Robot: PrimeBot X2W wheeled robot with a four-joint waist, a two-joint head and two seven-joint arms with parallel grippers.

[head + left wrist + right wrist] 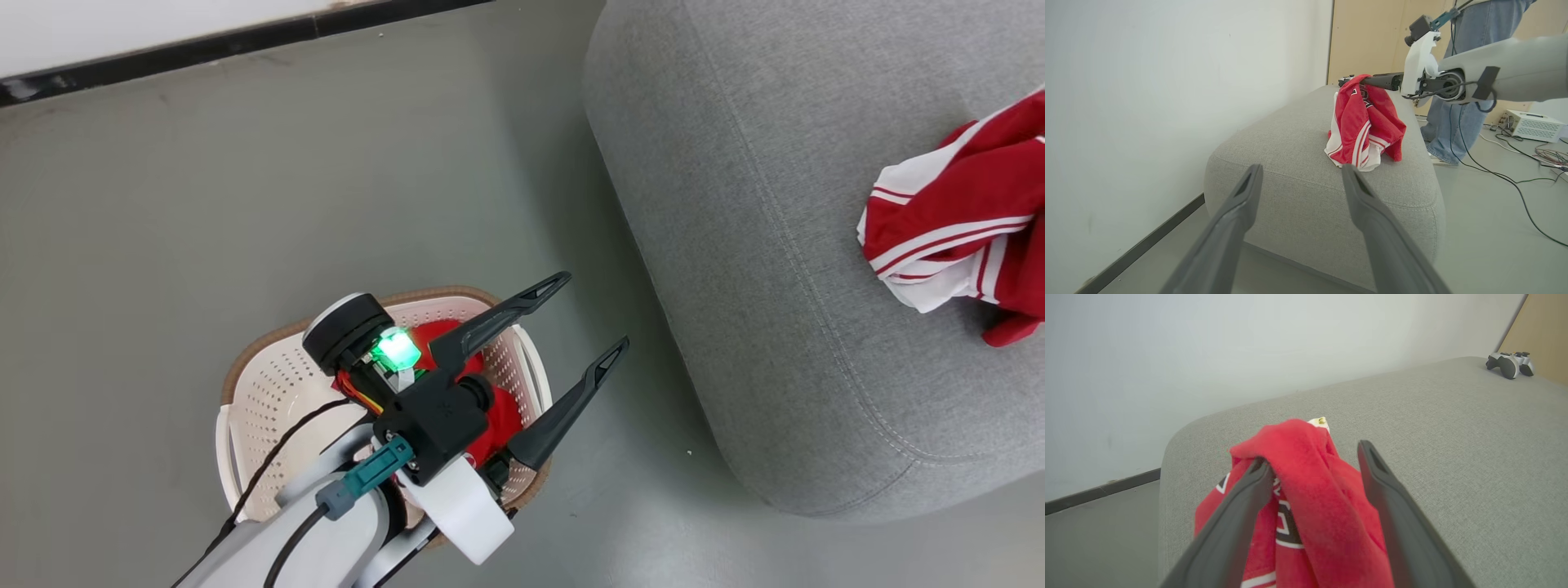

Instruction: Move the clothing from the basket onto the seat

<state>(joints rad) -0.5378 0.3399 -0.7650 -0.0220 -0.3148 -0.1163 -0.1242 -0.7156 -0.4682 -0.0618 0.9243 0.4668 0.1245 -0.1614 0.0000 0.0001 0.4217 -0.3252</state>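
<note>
- The cream laundry basket (269, 392) with a brown rim stands on the grey floor (245, 204), near the rounded end of the grey seat (735, 204). A strip of floor shows between the two.
- In the basket lies a red garment (502, 420). The left arm covers most of it, so I cannot tell how much cloth is inside.
- The left gripper (593, 310) hangs above the basket, over the side that is nearer to the seat. Its two dark jaws are spread wide and there is nothing between them.
- A red-and-white jersey (1363, 122) with striped trim sits in a bunched heap on top of the seat, well apart from the basket.
- The right gripper (1314, 455) is at the top of this jersey. Its jaws stand apart and do not pinch the cloth. The red fabric lies between them and is draped over the jaw on the left of the right wrist view.
- A grey game controller (1508, 364) rests on a far corner of the seat, well apart from the jersey.
- A person in blue jeans (1453, 102) stands beyond the seat. Dark cables (1515, 179) run across the floor there, near a white box (1531, 124).
</note>
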